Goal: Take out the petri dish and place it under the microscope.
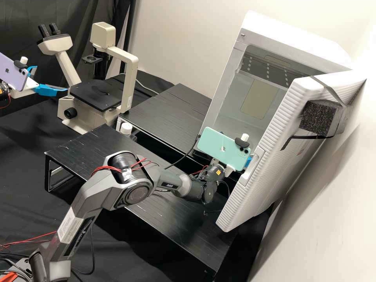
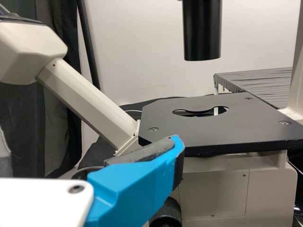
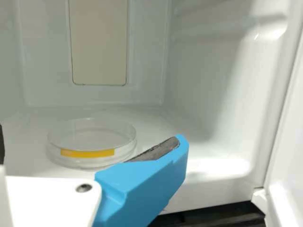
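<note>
Petri dish [image 3: 90,153] flat in incubator [image 1: 291,43], seemingly lidded.

Lab; microscope [image 1: 102,95] on black bench; white incubator-like cabinet [image 1: 250,105]; petri dish [image 3: 92,142] inside.

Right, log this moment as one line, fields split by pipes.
petri dish: inside white cabinet, not gripped | right gripper: open, facing dish | left gripper: open, beside microscope | placement: not yet done

Dark grey, jointed right arm [image 1: 135,194]: the elbow is bent, and the forearm slants down toward the black laboratory bench's right edge. White, blue-fingered right gripper [image 1: 248,162]: spread. White, blue-fingered left gripper [image 1: 52,78], toward the bench's left edge: the fingers stand apart.
</note>
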